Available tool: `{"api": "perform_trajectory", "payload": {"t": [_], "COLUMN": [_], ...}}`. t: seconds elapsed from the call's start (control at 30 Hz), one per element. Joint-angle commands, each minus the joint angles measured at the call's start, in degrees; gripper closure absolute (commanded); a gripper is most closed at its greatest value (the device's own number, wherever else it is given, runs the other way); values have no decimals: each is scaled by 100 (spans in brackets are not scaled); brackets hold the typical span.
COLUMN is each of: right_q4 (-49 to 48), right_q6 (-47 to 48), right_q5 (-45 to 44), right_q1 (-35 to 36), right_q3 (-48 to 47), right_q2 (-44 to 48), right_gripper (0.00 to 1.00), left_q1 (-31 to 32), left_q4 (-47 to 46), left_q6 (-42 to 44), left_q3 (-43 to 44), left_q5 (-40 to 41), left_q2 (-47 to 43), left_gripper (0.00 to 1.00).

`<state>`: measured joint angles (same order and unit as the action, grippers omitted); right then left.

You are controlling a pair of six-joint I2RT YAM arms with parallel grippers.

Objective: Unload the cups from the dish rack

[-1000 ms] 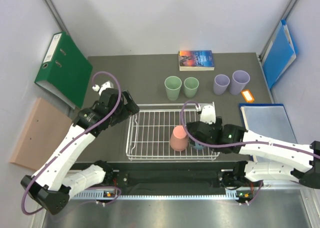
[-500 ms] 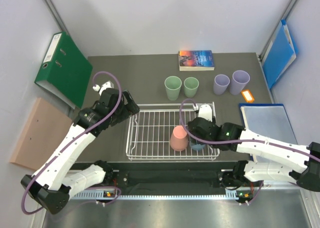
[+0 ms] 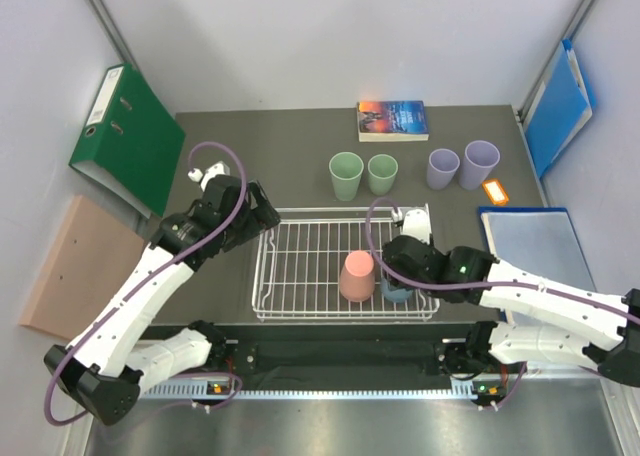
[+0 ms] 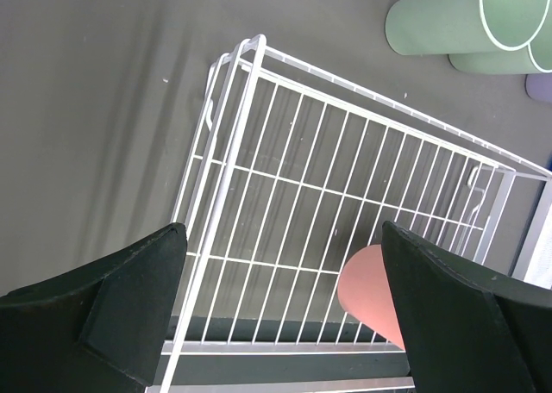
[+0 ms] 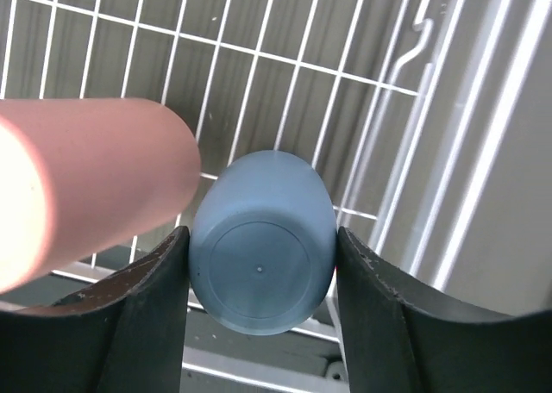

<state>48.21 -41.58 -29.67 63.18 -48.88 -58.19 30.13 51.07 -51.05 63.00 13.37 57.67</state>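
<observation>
The white wire dish rack (image 3: 300, 213) sits in the middle of the table. Inside it, near the front right, a salmon pink cup (image 3: 357, 276) stands upside down beside a light blue cup (image 3: 395, 293), also upside down. My right gripper (image 5: 261, 238) is shut on the light blue cup (image 5: 261, 253), with a finger touching each side; the pink cup (image 5: 86, 186) is close on its left. My left gripper (image 4: 283, 229) hangs open above the rack's left end (image 4: 250, 44), holding nothing. Two green cups (image 3: 346, 175) and two lavender cups (image 3: 443, 168) stand upright on the table behind the rack.
A book (image 3: 392, 120) lies at the back of the table. A green binder (image 3: 130, 136) leans at the left and a blue folder (image 3: 560, 106) at the right. A blue tray (image 3: 540, 241) and an orange tag (image 3: 496, 192) lie right of the rack.
My right gripper has stayed over the light blue cup and its fingers have closed onto the cup's sides. The left arm has barely shifted.
</observation>
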Motion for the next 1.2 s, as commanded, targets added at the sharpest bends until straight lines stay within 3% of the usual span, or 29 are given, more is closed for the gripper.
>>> {"api": "perform_trajectory", "payload": {"t": [0.0,0.03,0.2,0.4,0.5,0.57,0.77,0.83,0.93,1.07,1.17], "right_q4": [487,523,786,612,348,225,-2082,-2708,-4114,-5958,-6681], "right_q6": [80,115,317,869,1317,1442,1092,530,-278,-1358,-1808], "right_q5": [-302,-355,-408,-443,-435,38,2603,3689,4598,5260,5472], "right_q1": [-34,-34,-25,-33,-375,-961,-2141,-2536,-2871,-3188,-3303], "right_q3": [-762,-981,-1606,-3011,-3504,-3672,-3278,-2928,-2348,-1696,-1379], "right_q2": [106,115,107,-7,-392,-631,-649,-667,-632,-614,-684], "right_gripper": [96,100,100,100,100,100,100,100,100,100,100], "left_q1": [28,19,28,28,28,28,19,19,28,19,19], "left_q4": [-185,-185,-246,-395,-843,-1569,-2951,-3706,-4951,-5967,-6223], "left_q6": [121,130,192,236,200,183,113,-27,-519,-1186,-1346], "left_q3": [177,195,274,651,819,740,661,512,39,-358,-473], "left_q5": [122,131,149,184,-26,-263,-1282,-1991,-2495,-3163,-3314], "left_q2": [43,60,157,218,113,-97,-239,-256,-414,-494,-493], "left_gripper": [1,1,1,1,1,1,1,1,1,1,1]}}
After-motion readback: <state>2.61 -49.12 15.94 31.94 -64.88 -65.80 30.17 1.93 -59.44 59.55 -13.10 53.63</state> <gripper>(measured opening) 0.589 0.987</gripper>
